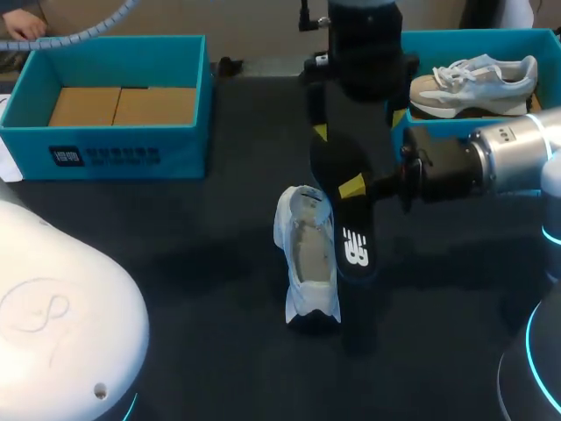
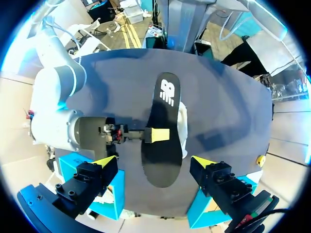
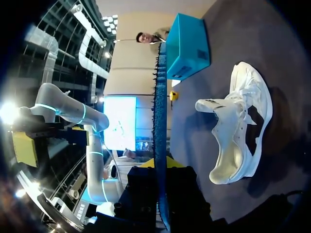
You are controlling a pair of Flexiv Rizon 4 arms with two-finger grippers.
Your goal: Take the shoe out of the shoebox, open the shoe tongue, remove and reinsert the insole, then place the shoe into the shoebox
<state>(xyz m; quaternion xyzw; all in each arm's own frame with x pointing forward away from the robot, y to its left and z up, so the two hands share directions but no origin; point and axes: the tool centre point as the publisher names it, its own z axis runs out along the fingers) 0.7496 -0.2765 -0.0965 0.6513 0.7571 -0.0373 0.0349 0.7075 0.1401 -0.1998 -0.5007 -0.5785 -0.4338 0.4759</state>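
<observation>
Right tool (image 1: pixel 352 186): clamped on the black insole's (image 1: pixel 351 232) edge.
Insole: held partly over the white shoe (image 1: pixel 307 259), mid-surface (image 1: pixel 175 263).
Left tool (image 2: pixel 154 161): spread wide, empty, above the insole.

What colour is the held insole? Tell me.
Black, with a white logo at one end; the insole shows best in the left wrist view.

Surface (image 1: pixel 175 263): a dark, matte top is stretching across the whole head view, plain and unpatterned.
Light: soft light is falling from above, giving a faint grey sheen toward the surface's far edge.
Shadows: blurred darker patches are lying around the surface's middle (image 2: pixel 228 97) and along its near right part (image 3: pixel 286 58).
</observation>
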